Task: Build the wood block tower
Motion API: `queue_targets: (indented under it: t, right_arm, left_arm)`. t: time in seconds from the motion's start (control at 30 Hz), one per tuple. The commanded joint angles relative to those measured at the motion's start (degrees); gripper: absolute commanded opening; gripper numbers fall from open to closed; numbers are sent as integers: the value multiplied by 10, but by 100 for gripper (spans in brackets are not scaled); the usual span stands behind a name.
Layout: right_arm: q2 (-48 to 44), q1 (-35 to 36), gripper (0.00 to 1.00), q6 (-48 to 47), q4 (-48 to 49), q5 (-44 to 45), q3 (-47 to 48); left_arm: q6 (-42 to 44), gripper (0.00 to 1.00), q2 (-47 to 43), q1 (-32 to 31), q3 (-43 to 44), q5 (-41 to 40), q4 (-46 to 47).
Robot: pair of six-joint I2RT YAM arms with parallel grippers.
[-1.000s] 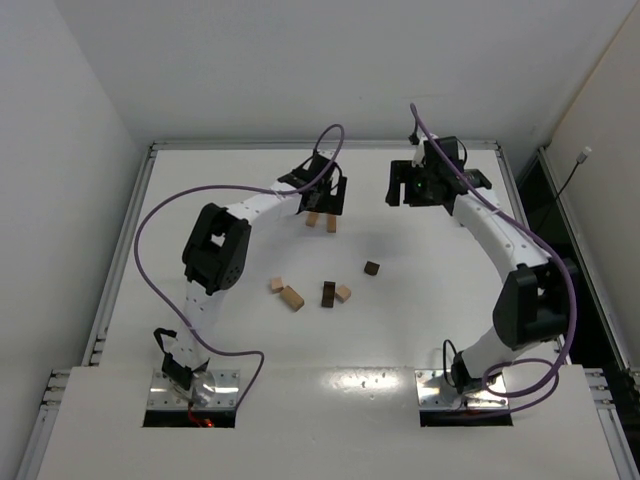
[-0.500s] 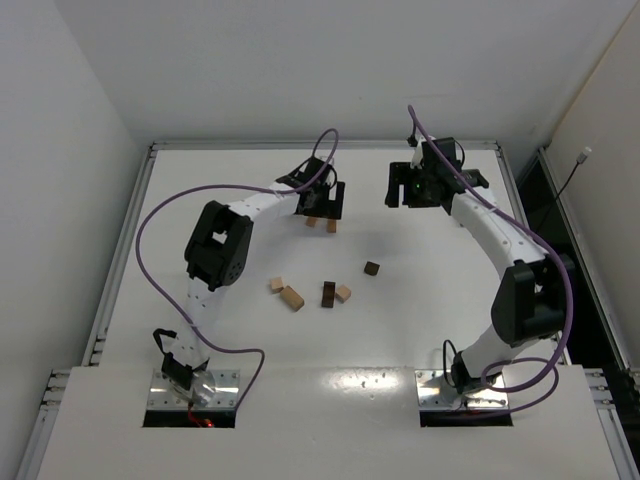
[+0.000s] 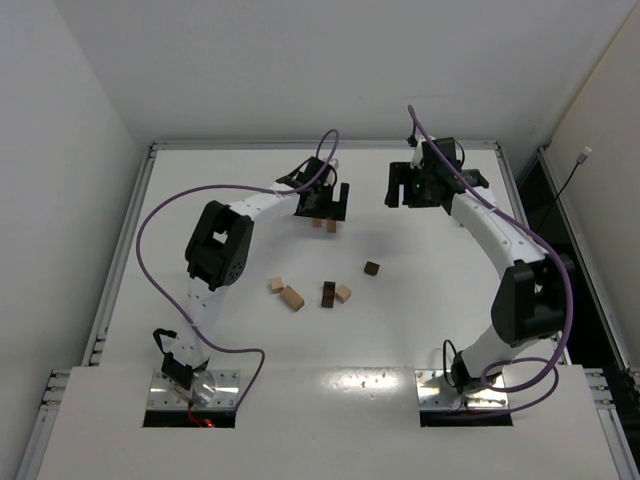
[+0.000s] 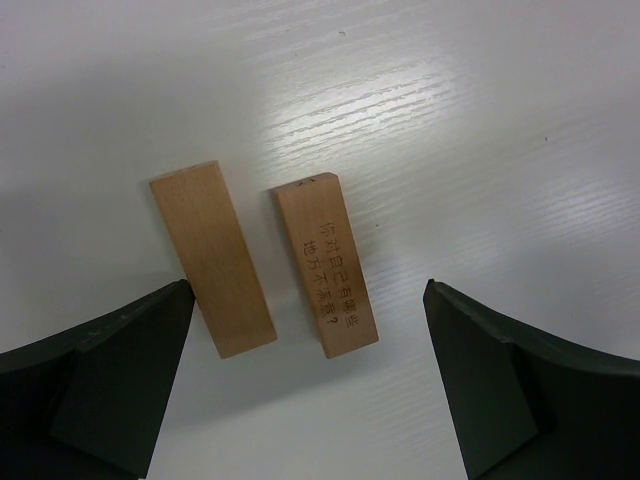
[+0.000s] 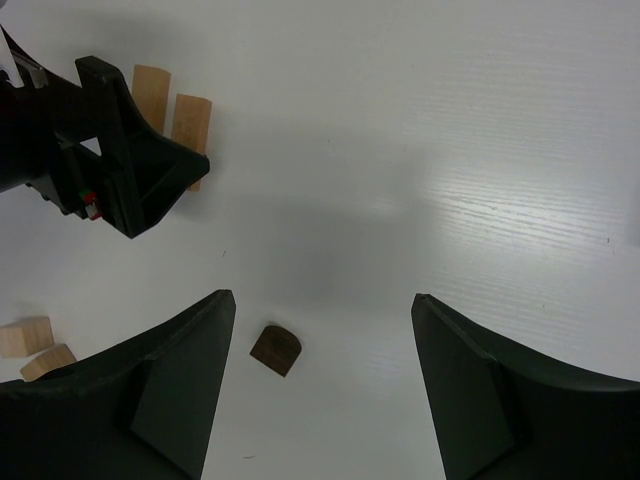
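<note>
Your left gripper [image 4: 307, 295] hangs low over the white table [image 4: 480, 120] with its jaws spread as wide as they go, gripping nothing. Between its fingers [image 4: 110, 380] two wood blocks lie flat, side by side but apart: a plain tan oblong [image 4: 213, 260] and a printed tan oblong [image 4: 327, 265] marked with characters. Your right gripper [image 5: 320, 298] is well open and empty above the far right of the table. A dark brown cube [image 5: 275, 350] sits alone nearer the middle. Towards you lie a small tan block [image 3: 277, 284], a larger tan block [image 3: 292, 297], a dark brown block [image 3: 328, 293] and, just beside it, a tan cube [image 3: 343, 293].
</note>
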Motion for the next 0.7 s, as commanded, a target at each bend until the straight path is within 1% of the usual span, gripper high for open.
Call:
queue_targets:
  t: [0.0,0.27,0.5,0.53,0.57,0.6,0.67]
  right_arm:
    - [-2,-2,69,-1,16,-9,0]
    - [-2,-2,67,-1,16,-9,0]
    - [3,-2,67,5,16,-9,0]
    - [3,-2,67,5,16,-9,0]
    - [3,-2,67,5,16,-9,0]
    - [3,-2,67,5,16,-9,0]
    - [3,-2,67,5,16,-9,0]
  left_arm:
    - [-10,100,7,4,4,-7,17]
    - [-15,100,25,-2,11,-79,1]
    - [-10,100,36,-12,16,-79,1]
    - [-10,98,36,-12,16,-74,1]
    - [-4,95,36,-12,16,-74,1]
    - [-4,88,36,-17,16,-74,1]
    - [-4,79,36,-23,11,-69,1]
